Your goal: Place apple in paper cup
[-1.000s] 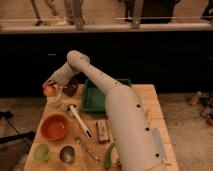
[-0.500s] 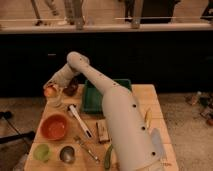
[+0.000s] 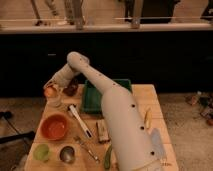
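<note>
light-green cup [image 3: 42, 152] sat lower left | round glossy orange bowl [image 3: 54, 126] above it | round red-orange apple [image 3: 50, 92] rested atop short white paper cup [image 3: 53, 100], left of centre | gripper [image 3: 53, 85] hovered at apple, grasp unclear | green tray [image 3: 95, 97] rectangular, centre | wooden table [image 3: 155, 107]

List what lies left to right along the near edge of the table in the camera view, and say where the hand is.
Green cup → metal cup → cucumber. The hand is at the far left corner, over the apple and paper cup.
</note>
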